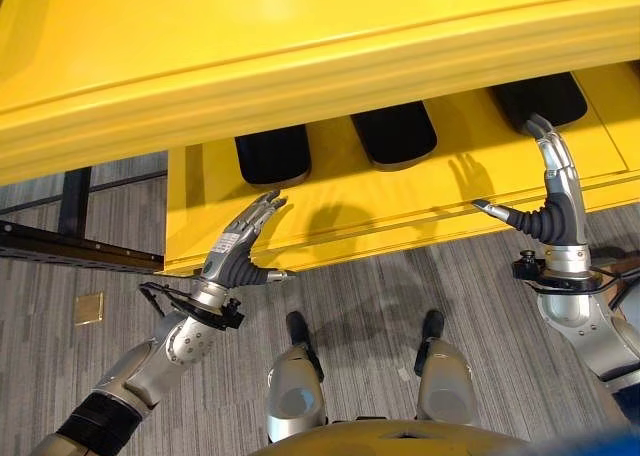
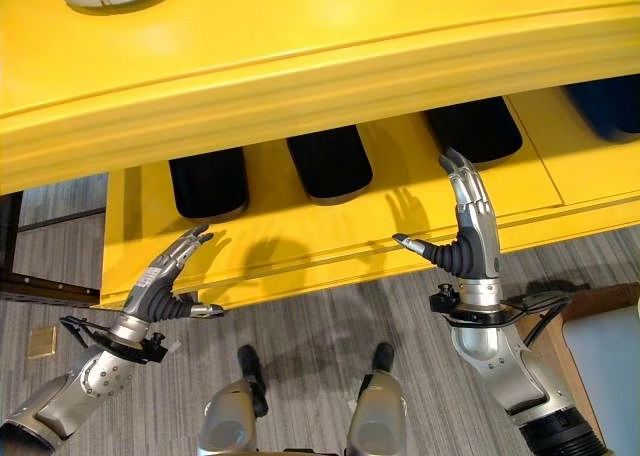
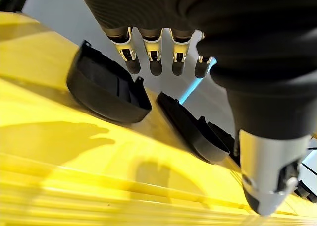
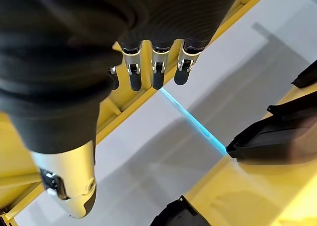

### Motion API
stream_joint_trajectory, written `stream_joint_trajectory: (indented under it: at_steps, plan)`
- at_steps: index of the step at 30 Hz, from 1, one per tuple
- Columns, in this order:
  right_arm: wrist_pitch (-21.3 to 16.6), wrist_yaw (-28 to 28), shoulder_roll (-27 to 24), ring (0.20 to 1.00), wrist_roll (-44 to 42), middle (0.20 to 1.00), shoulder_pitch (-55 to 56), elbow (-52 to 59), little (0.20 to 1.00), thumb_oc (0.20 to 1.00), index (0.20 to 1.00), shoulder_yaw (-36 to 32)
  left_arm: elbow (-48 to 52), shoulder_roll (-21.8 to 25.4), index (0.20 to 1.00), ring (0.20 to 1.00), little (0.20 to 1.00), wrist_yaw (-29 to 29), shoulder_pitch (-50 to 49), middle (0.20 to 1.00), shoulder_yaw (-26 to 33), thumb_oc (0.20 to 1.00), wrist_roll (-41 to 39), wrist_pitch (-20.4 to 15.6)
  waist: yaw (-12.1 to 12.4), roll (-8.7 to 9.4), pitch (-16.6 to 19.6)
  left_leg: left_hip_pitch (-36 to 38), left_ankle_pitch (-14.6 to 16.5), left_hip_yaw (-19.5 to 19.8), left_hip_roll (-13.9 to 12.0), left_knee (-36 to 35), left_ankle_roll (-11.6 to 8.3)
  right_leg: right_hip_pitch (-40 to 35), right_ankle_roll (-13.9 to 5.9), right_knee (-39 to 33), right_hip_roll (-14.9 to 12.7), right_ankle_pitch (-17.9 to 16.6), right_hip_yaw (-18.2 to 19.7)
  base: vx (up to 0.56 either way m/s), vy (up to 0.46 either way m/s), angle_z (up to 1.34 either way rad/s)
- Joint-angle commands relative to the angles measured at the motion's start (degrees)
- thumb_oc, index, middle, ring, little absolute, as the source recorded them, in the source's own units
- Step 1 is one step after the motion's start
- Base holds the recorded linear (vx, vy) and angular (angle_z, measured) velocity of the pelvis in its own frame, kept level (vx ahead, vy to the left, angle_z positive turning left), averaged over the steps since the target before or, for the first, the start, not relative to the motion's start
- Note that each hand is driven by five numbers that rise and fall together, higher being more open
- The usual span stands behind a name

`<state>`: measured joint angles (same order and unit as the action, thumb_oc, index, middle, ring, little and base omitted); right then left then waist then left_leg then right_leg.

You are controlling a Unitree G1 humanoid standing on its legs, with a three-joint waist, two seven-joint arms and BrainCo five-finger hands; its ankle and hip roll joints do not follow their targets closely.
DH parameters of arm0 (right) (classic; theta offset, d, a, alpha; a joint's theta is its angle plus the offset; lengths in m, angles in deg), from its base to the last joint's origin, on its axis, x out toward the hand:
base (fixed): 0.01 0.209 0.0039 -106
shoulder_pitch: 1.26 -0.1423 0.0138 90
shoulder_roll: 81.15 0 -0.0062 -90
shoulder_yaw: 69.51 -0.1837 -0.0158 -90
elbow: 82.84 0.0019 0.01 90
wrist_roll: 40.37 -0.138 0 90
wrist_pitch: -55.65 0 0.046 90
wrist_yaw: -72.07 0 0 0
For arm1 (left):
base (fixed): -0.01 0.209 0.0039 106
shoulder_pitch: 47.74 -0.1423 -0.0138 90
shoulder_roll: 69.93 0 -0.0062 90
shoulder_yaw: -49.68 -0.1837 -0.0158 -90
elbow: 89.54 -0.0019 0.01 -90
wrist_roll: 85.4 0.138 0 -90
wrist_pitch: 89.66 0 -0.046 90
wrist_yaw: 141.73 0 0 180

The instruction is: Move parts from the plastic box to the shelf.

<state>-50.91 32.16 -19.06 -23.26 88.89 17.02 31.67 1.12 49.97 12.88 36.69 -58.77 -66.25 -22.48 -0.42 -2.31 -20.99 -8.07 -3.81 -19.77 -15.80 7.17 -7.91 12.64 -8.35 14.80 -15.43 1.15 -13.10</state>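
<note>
Three black moulded parts (image 1: 272, 154) (image 1: 393, 134) (image 1: 540, 98) lie in a row on the lower level of the yellow shelf (image 1: 400, 216), partly under its upper level (image 1: 300, 56). My left hand (image 1: 235, 251) hovers at the lower level's front left edge, fingers straight, holding nothing. In the left wrist view two of the parts (image 3: 106, 89) (image 3: 193, 129) lie just past its fingers (image 3: 154, 57). My right hand (image 1: 555, 211) is raised over the shelf's right side, below the rightmost part, open and empty. Its wrist view shows a part (image 4: 277, 137) off to the side.
A dark blue object (image 2: 610, 106) sits on the shelf far right. A grey-blue container with a brown rim (image 2: 605, 371) stands at the lower right on the floor. A black metal frame (image 1: 70, 216) is left of the shelf. A brass plate (image 1: 88, 308) lies in the carpet.
</note>
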Motion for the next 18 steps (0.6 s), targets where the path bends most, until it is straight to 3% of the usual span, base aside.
stream_joint_trajectory:
  at_steps: [1,4,6,7,9,10,11,12,13,17,18]
  plan:
    - [-2.4,-1.6,-0.1,1.000,-0.8,1.000,-1.4,2.7,1.000,1.000,1.000,-1.0,1.3,1.3,1.000,1.000,1.000,-0.5,-0.5,1.000,1.9,1.000,-1.0,-2.2,-0.1,1.18,-0.1,-0.5,4.2,1.9,1.7,5.3,2.11,-3.2,-0.10,2.5,4.5,5.2,-0.5,-0.01,-0.038,-0.01]
    - [-3.1,1.2,0.2,1.000,-7.2,1.000,-0.8,2.1,1.000,1.000,1.000,-1.1,1.5,1.3,1.000,1.000,1.000,1.6,-1.6,1.000,1.3,1.000,-3.9,-3.4,-0.1,1.42,0.3,0.4,4.1,1.5,1.7,4.7,2.02,-4.4,-0.16,1.5,4.5,5.1,-0.7,0.00,-0.037,0.00]
    - [-4.2,4.5,1.4,1.000,-13.8,1.000,0.7,1.0,1.000,1.000,1.000,-1.5,2.0,0.3,1.000,1.000,1.000,6.2,-3.8,1.000,2.7,1.000,-13.2,-5.9,0.2,1.66,1.0,1.8,3.9,1.3,1.8,3.5,2.02,-5.9,-0.21,0.1,4.6,5.0,-0.9,0.04,-0.057,-0.01]
    - [-4.9,9.3,3.5,1.000,-19.3,1.000,3.0,-0.1,1.000,1.000,1.000,-2.1,2.4,-1.6,1.000,1.000,1.000,10.4,-6.9,1.000,4.2,1.000,-19.1,-7.7,0.5,1.98,1.7,3.1,3.9,1.3,1.9,2.7,1.93,-7.4,-0.34,-0.9,4.6,5.1,-1.2,0.05,-0.069,0.00]
    - [-4.8,13.5,5.3,1.000,-24.6,1.000,4.7,-1.0,1.000,1.000,1.000,-2.5,3.0,-3.6,1.000,1.000,1.000,12.7,-9.6,1.000,5.8,1.000,-24.8,-9.0,0.9,2.25,2.7,4.2,3.1,1.3,1.9,1.3,1.95,-8.6,-0.15,-2.6,4.8,4.2,-1.5,0.06,-0.072,0.04]
    - [-4.4,16.5,6.8,1.000,-27.9,1.000,6.0,-1.6,1.000,1.000,1.000,-3.0,3.2,-5.2,1.000,1.000,1.000,15.7,-11.1,1.000,6.7,1.000,-29.4,-9.4,1.1,2.57,3.4,5.2,3.1,1.4,1.8,0.6,1.77,-9.7,-0.19,-3.5,4.7,4.2,-1.7,0.09,-0.103,0.08]
    - [-3.6,21.0,9.7,1.000,-32.2,1.000,7.8,-3.5,1.000,1.000,1.000,-4.1,3.5,-8.5,1.000,1.000,1.000,24.2,-13.9,1.000,8.0,1.000,-34.5,-10.0,1.5,3.02,5.0,6.4,2.1,1.8,1.6,-1.0,1.57,-11.2,-0.10,-5.7,4.8,2.9,-1.7,0.10,-0.099,0.05]
    - [-3.1,22.6,10.5,1.000,-33.8,1.000,8.1,-4.4,1.000,1.000,1.000,-4.4,3.7,-9.2,1.000,1.000,1.000,25.6,-14.7,1.000,8.4,1.000,-35.7,-10.4,1.7,3.14,5.5,6.9,1.9,1.9,1.5,-1.5,1.44,-11.7,-0.09,-6.2,4.8,2.7,-1.8,0.08,-0.087,0.08]
    - [-2.6,24.6,11.2,1.000,-36.1,1.000,8.4,-5.5,1.000,1.000,1.000,-4.6,3.7,-9.9,1.000,1.000,1.000,27.2,-15.4,1.000,8.8,1.000,-38.0,-10.2,1.8,3.28,6.0,7.6,1.5,1.8,1.5,-2.3,1.33,-12.4,-0.09,-7.1,4.7,2.2,-2.0,0.04,-0.045,0.08]
    - [3.7,34.2,15.6,1.000,-47.0,1.000,9.1,-12.1,1.000,1.000,1.000,-4.5,1.6,-14.3,1.000,1.000,1.000,48.8,-15.9,1.000,9.8,1.000,-57.9,-3.1,1.8,3.61,9.4,11.7,-1.8,2.1,0.3,-9.0,0.17,-16.0,-0.35,-12.1,4.6,-0.7,-2.0,0.02,-0.012,0.09]
    - [3.9,35.0,16.0,1.000,-47.9,1.000,9.1,-13.1,1.000,1.000,1.000,-4.3,1.1,-14.7,1.000,1.000,1.000,50.7,-15.6,1.000,9.8,1.000,-59.2,-2.3,1.7,3.60,9.7,12.1,-2.1,2.0,0.1,-9.5,0.04,-16.3,-0.28,-12.6,4.6,-1.0,-2.1,0.01,0.008,0.05]
